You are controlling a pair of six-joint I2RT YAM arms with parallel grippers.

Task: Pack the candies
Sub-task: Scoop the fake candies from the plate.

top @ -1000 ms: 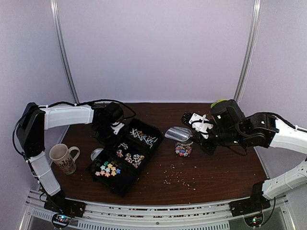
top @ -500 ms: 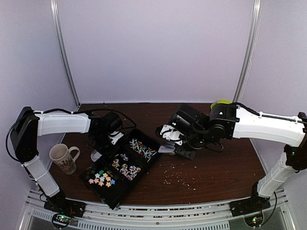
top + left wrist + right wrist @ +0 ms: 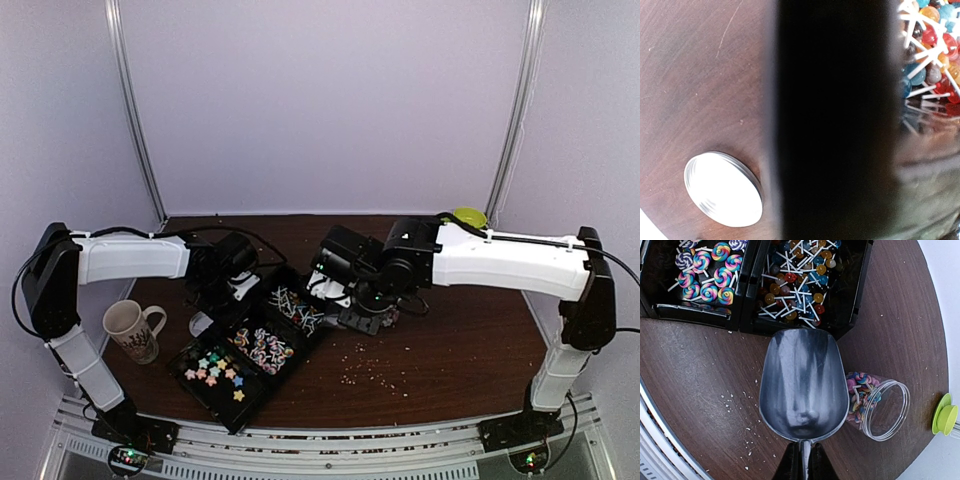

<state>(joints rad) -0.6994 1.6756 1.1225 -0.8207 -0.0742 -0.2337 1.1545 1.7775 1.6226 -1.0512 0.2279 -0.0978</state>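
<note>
The right claw (image 3: 801, 460) is clenching the handle of a shiny metal scoop (image 3: 801, 385), whose mouth is pointing at the right edge of the black plastic compartment tray (image 3: 863, 285). Colourful candies (image 3: 795, 292) are filling the tray. More are lying in the tipped clear plastic jar (image 3: 887, 412) just right of the scoop on the brown wooden desk (image 3: 690, 375). The left claw (image 3: 238, 285) is gripping the tray's far left rim.

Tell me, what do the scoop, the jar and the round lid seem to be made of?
The scoop: likely metal, brushed grey with soft reflections. The jar: clear plastic or glass; the candies show through its wall. The lid: probably metal, silvery with a threaded rim.
</note>
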